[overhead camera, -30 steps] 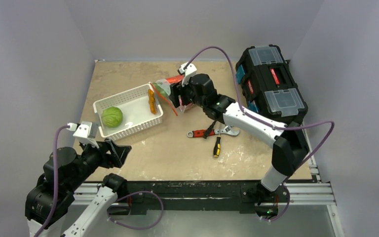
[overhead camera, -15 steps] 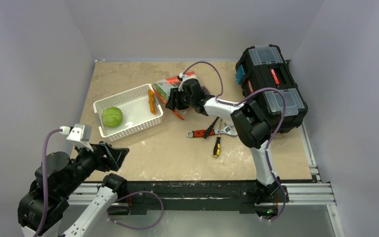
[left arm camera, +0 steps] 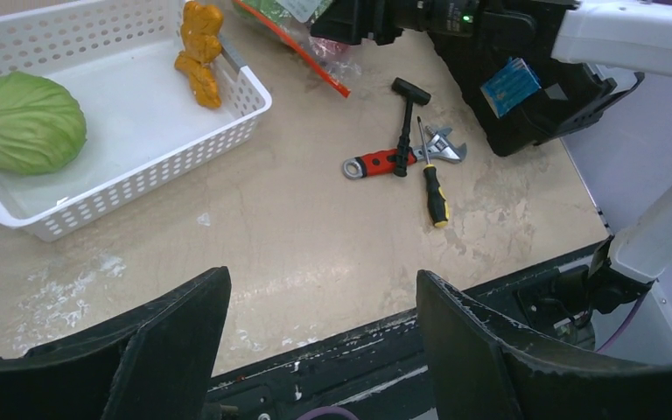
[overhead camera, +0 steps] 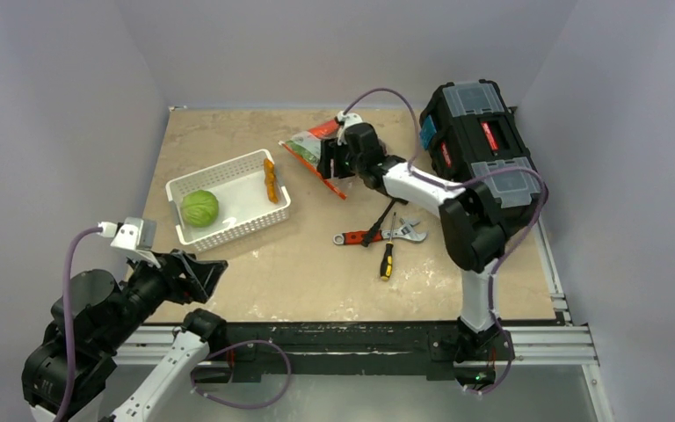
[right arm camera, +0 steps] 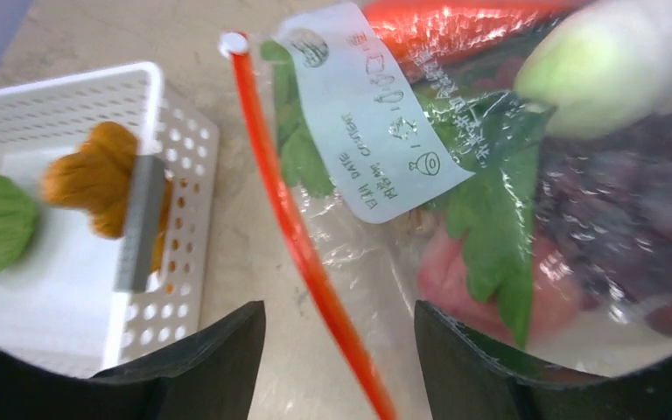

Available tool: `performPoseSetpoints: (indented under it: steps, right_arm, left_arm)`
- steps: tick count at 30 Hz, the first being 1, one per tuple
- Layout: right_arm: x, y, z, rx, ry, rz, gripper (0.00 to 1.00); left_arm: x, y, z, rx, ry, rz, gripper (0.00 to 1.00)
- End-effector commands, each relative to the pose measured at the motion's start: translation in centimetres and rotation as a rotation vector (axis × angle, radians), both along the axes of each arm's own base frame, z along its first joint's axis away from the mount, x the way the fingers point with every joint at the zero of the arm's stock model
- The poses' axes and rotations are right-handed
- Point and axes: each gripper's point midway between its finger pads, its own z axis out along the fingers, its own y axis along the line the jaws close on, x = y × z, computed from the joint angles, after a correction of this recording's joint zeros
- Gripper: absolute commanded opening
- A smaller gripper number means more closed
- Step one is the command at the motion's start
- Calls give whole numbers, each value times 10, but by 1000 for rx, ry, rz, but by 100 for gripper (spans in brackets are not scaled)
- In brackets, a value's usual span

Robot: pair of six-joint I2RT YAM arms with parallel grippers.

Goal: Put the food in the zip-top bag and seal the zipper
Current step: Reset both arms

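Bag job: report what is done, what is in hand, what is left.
Done: greens, grapes, peach and carrot lie inside the bag. In hand: nothing; the right gripper hangs open over the zipper, the left gripper open too. Left: cabbage and orange piece sit in the basket; then sealing.

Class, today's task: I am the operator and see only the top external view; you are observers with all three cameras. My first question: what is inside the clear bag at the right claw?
Observer: The right wrist view shows leafy greens, dark red grapes, a pink peach and an orange carrot inside the zip-top bag.
Operator: Is the right claw gripping the zipper?
Observer: No; the right claw is open, and the zipper runs between its fingers unpinched.
Operator: What is the black thing on the wrench?
Observer: The left wrist view shows a small hammer lying across the wrench.
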Motion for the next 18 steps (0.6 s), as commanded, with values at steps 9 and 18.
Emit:
performPoseSetpoints:
  steps: [9, 18]
  right_arm:
    - [-119, -121, 209, 22, -305, -128, 99]
    - [-211, -245, 330, 141, -585, -418, 99]
  left_arm:
    - [8, 21, 80, 23, -265, 85, 78]
    - [-8, 36, 122, -63, -458, 144, 81]
